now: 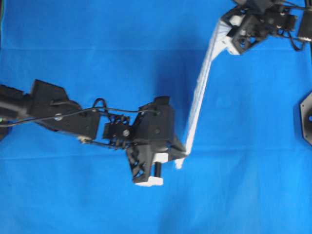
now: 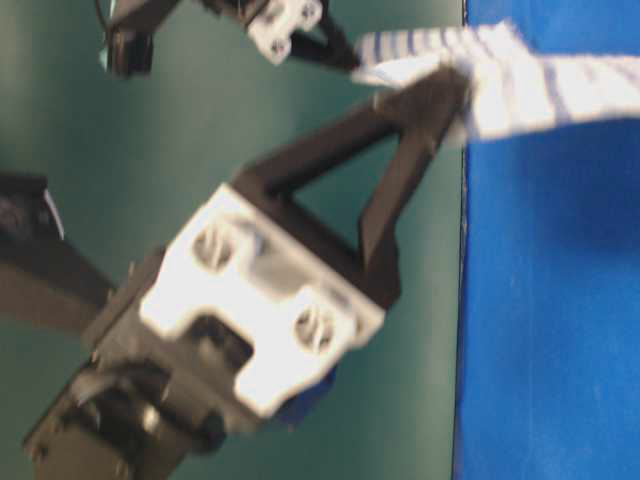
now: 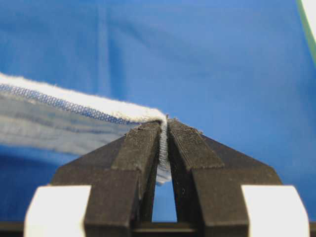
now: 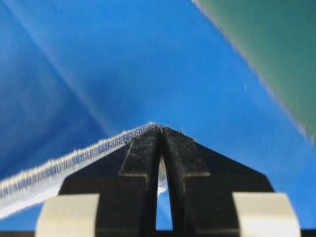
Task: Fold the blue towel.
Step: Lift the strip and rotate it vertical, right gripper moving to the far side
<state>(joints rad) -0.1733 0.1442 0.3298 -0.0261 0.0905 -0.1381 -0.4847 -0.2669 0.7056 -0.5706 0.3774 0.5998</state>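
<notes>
While both arms hold it up: the white towel with blue stripes (image 1: 200,92) hangs in the air as a long thin band, well above the blue sheet (image 1: 97,39) on the table
Where the towel is: off the table, pulled tight between the two pincers, seen from the top as a narrow white strip
Long way of the towel: it runs from the top right of the overhead view down to the middle, slanting a little to the left as it goes down
Left gripper (image 1: 179,155): pressed together on the low end of the towel; in its own camera the cloth edge sits pinched between the two black fingers (image 3: 143,148), and the rest of the towel goes off to the left
Right gripper (image 1: 228,30): pressed together on the far top end of the towel; in its own camera the stitched edge comes in from the left and ends at the tips of its fingers (image 4: 143,148)
Which arm is nearer: each arm has its own corner, so neither has to reach
Left arm pose: stretched out from the left side toward the middle, with the pincer tipped down to the right
Right arm pose: tucked up in the top right corner, pincer pointing down and left
What the next move turns on, I think: the towel must come down flat with both ends kept level, so the fold lines up
What could go wrong, I think: one corner could slip out
</notes>
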